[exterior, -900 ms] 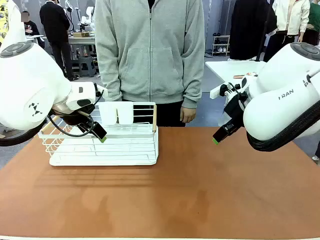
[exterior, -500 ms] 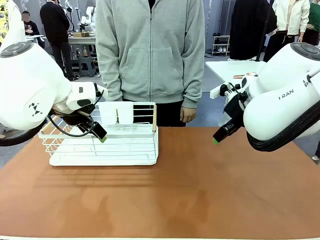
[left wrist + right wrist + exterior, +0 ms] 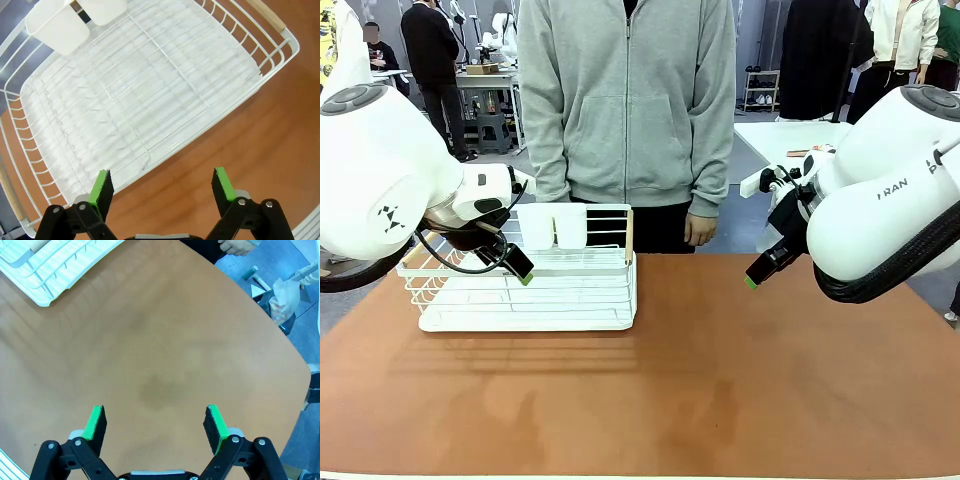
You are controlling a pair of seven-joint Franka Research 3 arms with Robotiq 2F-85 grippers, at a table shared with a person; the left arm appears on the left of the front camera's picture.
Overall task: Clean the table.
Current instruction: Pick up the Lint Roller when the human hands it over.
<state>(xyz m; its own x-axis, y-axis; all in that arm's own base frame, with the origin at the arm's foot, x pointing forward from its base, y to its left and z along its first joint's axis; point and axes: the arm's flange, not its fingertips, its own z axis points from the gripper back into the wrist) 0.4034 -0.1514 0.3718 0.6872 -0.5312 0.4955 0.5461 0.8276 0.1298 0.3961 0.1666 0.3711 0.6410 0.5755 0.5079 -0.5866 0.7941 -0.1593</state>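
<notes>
The table has a bare reddish-brown top with a pale edge; its surface also lies under both wrist cameras. My left gripper hangs open with nothing between its green pads, just over the near rim of the white wire basket. In the front view its fingertip hovers above the basket. My right gripper is open and empty, held above the bare tabletop at the right; one green fingertip shows in the front view.
The basket holds two white cups at its far side, clipped near its rim. A person in a grey hoodie stands at the far edge, one hand hanging. A white-topped table stands behind on the right.
The person has shifted slightly to the right. Both arms and grippers stay where they were.
</notes>
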